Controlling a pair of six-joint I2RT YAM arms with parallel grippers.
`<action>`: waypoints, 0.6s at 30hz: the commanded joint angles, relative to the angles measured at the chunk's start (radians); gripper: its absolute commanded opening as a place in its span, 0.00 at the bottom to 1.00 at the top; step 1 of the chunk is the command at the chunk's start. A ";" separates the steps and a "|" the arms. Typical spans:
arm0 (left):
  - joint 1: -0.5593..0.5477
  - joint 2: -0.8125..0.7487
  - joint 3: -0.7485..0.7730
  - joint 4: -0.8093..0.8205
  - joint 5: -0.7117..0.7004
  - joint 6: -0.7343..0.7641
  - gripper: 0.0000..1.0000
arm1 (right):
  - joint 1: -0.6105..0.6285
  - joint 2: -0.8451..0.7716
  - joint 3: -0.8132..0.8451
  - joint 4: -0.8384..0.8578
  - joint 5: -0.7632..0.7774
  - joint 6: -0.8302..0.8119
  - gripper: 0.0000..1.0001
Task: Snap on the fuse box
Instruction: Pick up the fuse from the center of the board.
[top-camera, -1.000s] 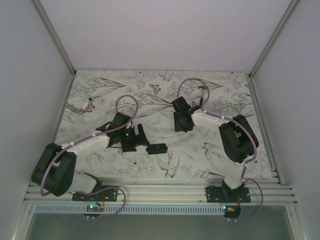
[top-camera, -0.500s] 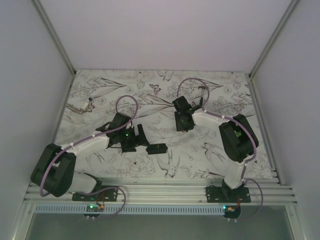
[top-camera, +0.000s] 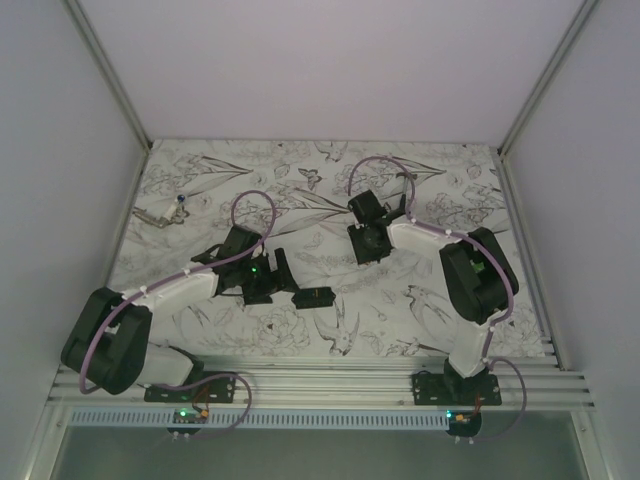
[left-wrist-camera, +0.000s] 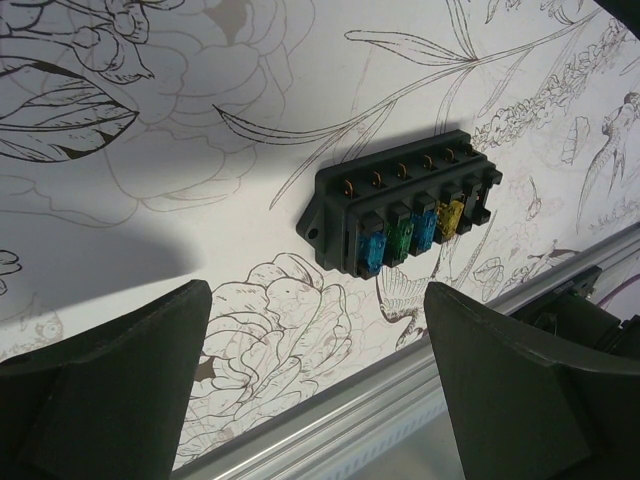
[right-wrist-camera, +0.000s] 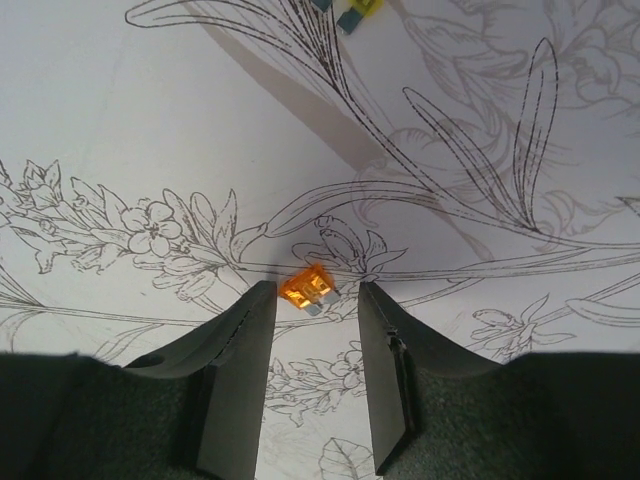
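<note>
The fuse box (top-camera: 318, 298) is a small black box lying on the flower-print table near the front. In the left wrist view the fuse box (left-wrist-camera: 405, 205) shows blue, green and yellow fuses in its slots. My left gripper (top-camera: 287, 268) is open and empty just left of the box, and in its own view the left gripper (left-wrist-camera: 315, 292) is short of the box. My right gripper (top-camera: 371, 252) points down at mid-table. In its own view the right gripper (right-wrist-camera: 315, 292) is open, with a loose orange fuse (right-wrist-camera: 307, 288) lying on the table between its fingertips.
One more loose fuse, a yellow (right-wrist-camera: 358, 8) one, lies farther off at the top of the right wrist view. A small tool (top-camera: 165, 212) lies at the far left. An aluminium rail (left-wrist-camera: 400, 400) runs along the table's near edge.
My right gripper has shifted slightly to the right. The left arm and the fuse box have not moved.
</note>
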 joint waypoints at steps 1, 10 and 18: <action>0.003 -0.025 -0.017 -0.033 -0.002 0.012 0.92 | -0.031 0.005 0.016 0.004 -0.058 -0.150 0.45; 0.004 -0.033 -0.022 -0.033 0.001 0.011 0.92 | -0.048 0.035 0.002 0.038 -0.134 -0.282 0.43; 0.004 -0.036 -0.025 -0.032 0.002 0.012 0.92 | -0.049 0.037 -0.006 0.018 -0.163 -0.366 0.41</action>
